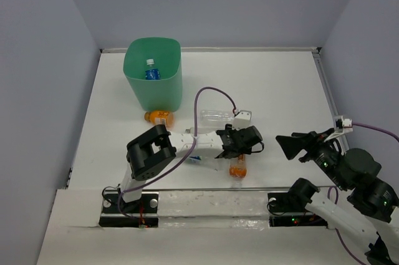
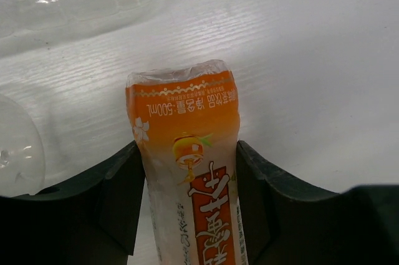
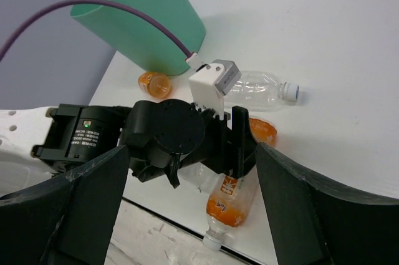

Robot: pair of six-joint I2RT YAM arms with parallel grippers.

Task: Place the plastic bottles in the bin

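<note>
top view. we see the tall mint-green plastic bin [image 1: 156, 93] standing upright at the far left of the white table [image 1: 280, 84]. a small clear plastic bottle with a blue label [image 1: 152, 72] sits inside it, cap up. a small orange plastic bottle [image 1: 158, 116] lies on the table against the near side of the bin's base. a clear unlabelled plastic bottle [image 1: 216, 115] lies on its side to the right of the bin, apart from it. the left gripper [image 1: 240, 149] reaches down at the table centre onto an orange-labelled plastic bottle [image 1: 237, 169] lying on its side. the right gripper [image 1: 292, 146] hovers at the right, well apart from every bottle.

left wrist view. the two black fingers [image 2: 118, 196] press against both sides of the orange-labelled plastic bottle, so we read the left gripper as clamped on it. we cannot tell whether the bottle is off the table. the clear unlabelled plastic bottle lies just beyond it, at the upper left.

right wrist view. the right gripper's fingers [image 3: 312, 196] stand wide apart with nothing between them. past them we see the left gripper over the orange-labelled plastic bottle, whose cap points toward the near table edge. the bin stands at the upper left, with the small orange plastic bottle at its base.
</note>
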